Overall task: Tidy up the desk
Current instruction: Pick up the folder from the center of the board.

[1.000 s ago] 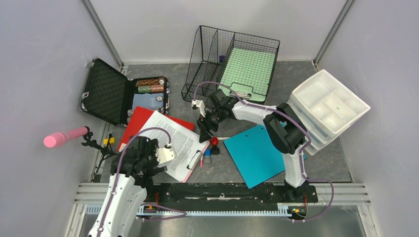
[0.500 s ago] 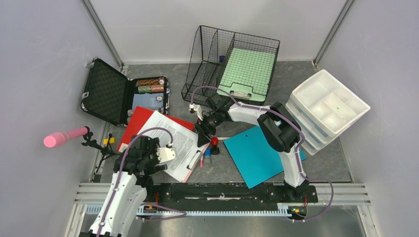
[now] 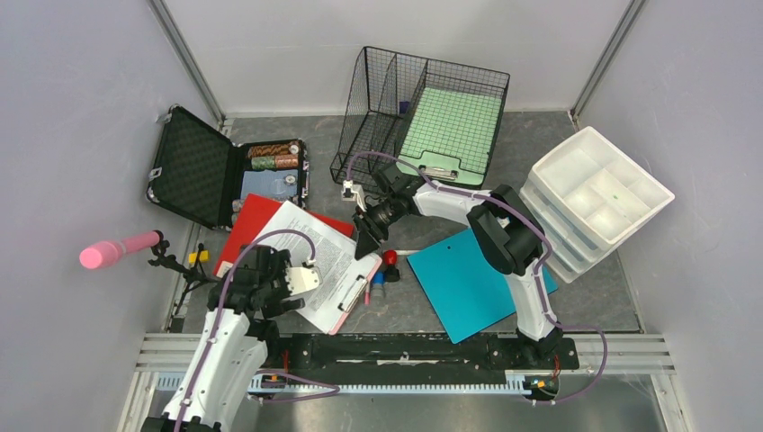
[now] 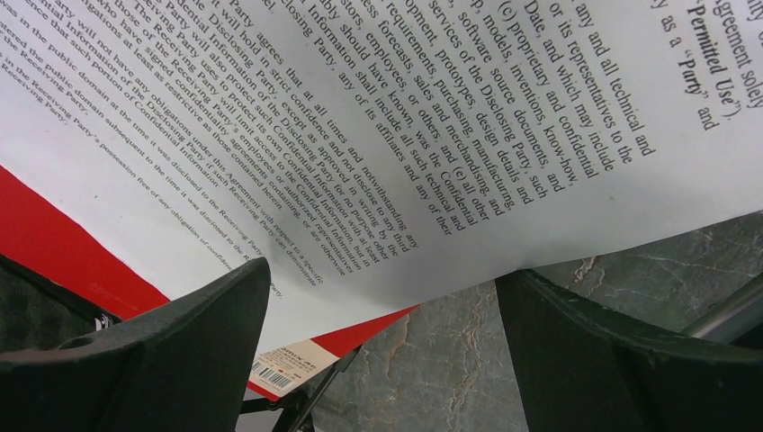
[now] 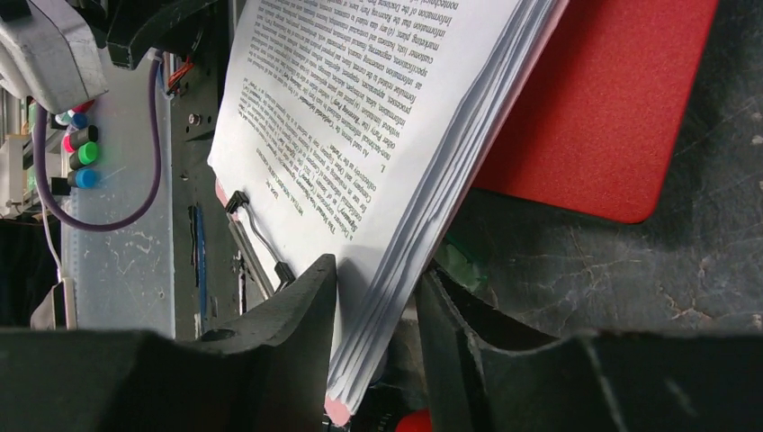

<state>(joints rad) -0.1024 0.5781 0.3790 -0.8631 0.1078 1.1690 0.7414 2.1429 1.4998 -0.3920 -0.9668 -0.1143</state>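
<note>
We see the desk [image 3: 402,309] spread under both arms, its grey stone top bare beside the left gripper [image 3: 301,281]; the right gripper reaches towards the desk's middle and is drawn in narrow on the far corner of the clipboard [image 3: 319,261], one finger pressed on the top printed sheet and the other beneath the pink board, so the stack sits pinched between them; the left gripper hangs spread wide above the clipboard's near-left part, holding nothing, its fingers apart from the paper; the clipboard lies partly over a red folder [image 3: 256,216], and a teal folder [image 3: 463,279] lies flat towards the near-right edge; at the middle of the far edge stands a wire basket [image 3: 360,117], a green clipboard [image 3: 450,126] lying in its wide tray section; at the far-left corner a black case [image 3: 193,166] lies open, with rolls [image 3: 273,156] in brown and green lined up in its far end; near the right edge sits a white organiser [image 3: 549,171], a small green speck [image 3: 615,198] in one compartment.
</note>
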